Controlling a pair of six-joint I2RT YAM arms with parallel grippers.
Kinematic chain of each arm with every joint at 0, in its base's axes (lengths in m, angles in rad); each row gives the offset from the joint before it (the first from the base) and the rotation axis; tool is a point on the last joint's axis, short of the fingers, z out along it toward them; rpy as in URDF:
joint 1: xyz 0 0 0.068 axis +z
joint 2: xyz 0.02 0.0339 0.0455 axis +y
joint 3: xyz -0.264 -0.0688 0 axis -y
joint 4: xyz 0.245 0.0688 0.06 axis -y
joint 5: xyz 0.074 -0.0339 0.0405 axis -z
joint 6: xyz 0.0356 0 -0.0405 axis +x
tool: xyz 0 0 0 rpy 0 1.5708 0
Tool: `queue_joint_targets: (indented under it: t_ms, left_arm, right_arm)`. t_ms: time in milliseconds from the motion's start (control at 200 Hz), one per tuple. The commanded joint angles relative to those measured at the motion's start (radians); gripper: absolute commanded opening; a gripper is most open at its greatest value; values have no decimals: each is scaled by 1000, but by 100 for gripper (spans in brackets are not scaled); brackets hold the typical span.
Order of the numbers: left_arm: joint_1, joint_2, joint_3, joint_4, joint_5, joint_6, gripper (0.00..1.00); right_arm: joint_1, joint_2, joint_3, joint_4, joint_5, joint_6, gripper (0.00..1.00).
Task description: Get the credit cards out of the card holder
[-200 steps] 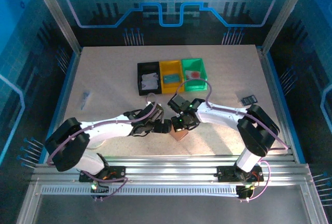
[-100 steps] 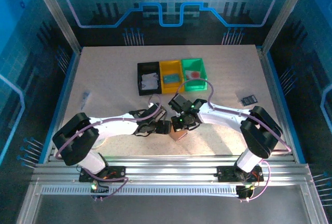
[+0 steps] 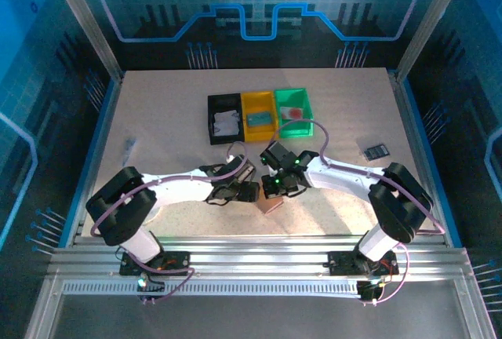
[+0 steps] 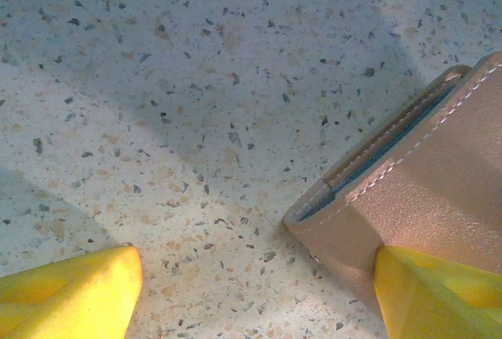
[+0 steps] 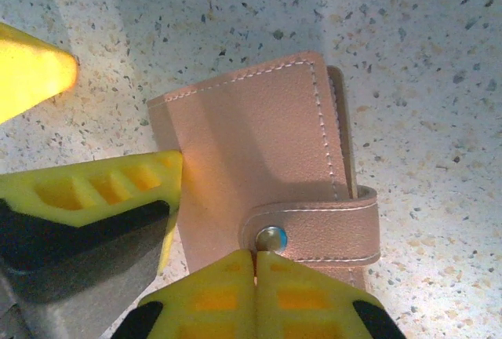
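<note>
Since a second ago, only a small creep of the left tool toward the card holder, that arm's elbow swung inward; no shift of the holder itself, flat on the worktop near the front edge, between the two tools. Left tool spread open, one finger against the holder's cover, the other over bare worktop beside it. Right tool closed, tips together right at the stud of the strap; impossible to tell whether pinching the strap's edge. Strap snapped down, holder folded shut, credit cards presumably inside. Likely bracing ahead of unsnapping: approach nearly done, extraction not begun.
</note>
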Motion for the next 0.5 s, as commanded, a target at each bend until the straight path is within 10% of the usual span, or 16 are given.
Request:
queue_joint_targets:
  t_ms: [0,495]
  left_arm:
    - [-9,63,2,2,-1,-14,79]
    - [-7,136,20,6,14,-12,79]
  right_arm:
    - [-21,-40,-18,5,-24,17,0]
    - [-74,-94,-80,38,-69,24,0]
